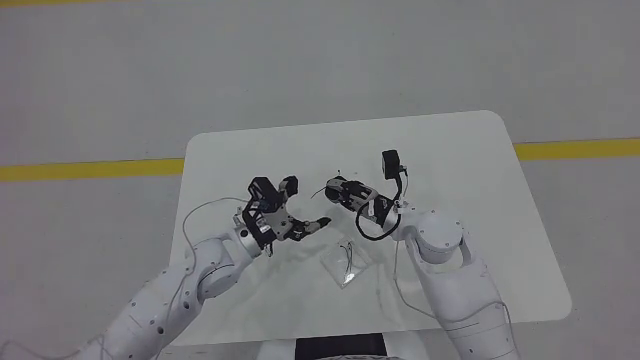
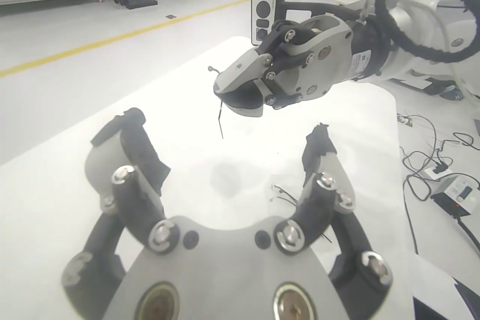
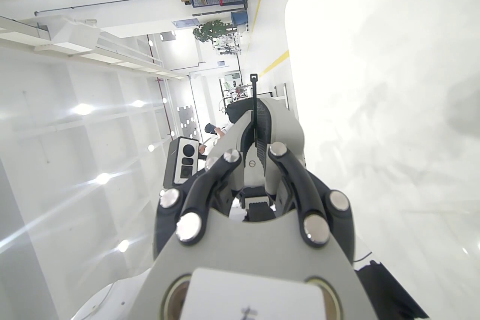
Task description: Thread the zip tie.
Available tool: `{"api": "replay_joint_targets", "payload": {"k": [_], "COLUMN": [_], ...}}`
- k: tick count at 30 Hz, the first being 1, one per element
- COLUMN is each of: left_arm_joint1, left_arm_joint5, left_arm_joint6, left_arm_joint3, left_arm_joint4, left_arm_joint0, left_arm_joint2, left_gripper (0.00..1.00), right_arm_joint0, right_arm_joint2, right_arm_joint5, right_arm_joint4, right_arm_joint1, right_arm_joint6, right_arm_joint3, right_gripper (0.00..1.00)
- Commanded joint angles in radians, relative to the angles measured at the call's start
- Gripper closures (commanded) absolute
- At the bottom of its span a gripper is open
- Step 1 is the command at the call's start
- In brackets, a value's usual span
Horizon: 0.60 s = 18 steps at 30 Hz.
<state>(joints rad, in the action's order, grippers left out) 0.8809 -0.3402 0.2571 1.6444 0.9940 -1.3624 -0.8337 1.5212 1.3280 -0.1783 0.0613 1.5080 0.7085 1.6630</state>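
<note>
Zip tie (image 2: 220, 115) pinched in clenched right gripper (image 2: 222, 95) above white table (image 1: 450, 160), near left gripper (image 2: 225, 134) spread wide and released, spare ties (image 2: 283, 194) lying below.

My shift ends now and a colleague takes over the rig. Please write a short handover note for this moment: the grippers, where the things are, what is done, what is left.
Right gripper: shut on the thin black plastic zip tie, held above the white table, head up, tail hanging down.
Left gripper: open, empty, facing the tie.
Spare black ties lie on the table between the arms.
Done: tie picked up. Left: thread the tail through the head; no loop yet.
</note>
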Motion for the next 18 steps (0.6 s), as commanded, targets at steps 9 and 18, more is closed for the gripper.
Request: {"api": "replay_joint_targets", "payload": {"k": [9, 18], "left_arm_joint1": [0.000, -0.002], "left_arm_joint5": [0.000, 0.000], "left_arm_joint6": [-0.008, -0.021], "left_arm_joint3": [-0.004, -0.009], "left_arm_joint4": [0.003, 0.008], "left_arm_joint0": [-0.011, 0.001], "left_arm_joint2": [-0.022, -0.006], "left_gripper": [0.85, 1.00], "right_arm_joint0": [0.000, 0.000], "right_arm_joint2": [0.000, 0.000], "right_arm_joint5": [0.000, 0.000], "right_arm_joint4": [0.000, 0.000], "right_arm_joint1": [0.000, 0.000], "right_arm_joint6": [0.000, 0.000], "right_arm_joint3": [0.000, 0.000], "right_gripper": [1.00, 1.00]}}
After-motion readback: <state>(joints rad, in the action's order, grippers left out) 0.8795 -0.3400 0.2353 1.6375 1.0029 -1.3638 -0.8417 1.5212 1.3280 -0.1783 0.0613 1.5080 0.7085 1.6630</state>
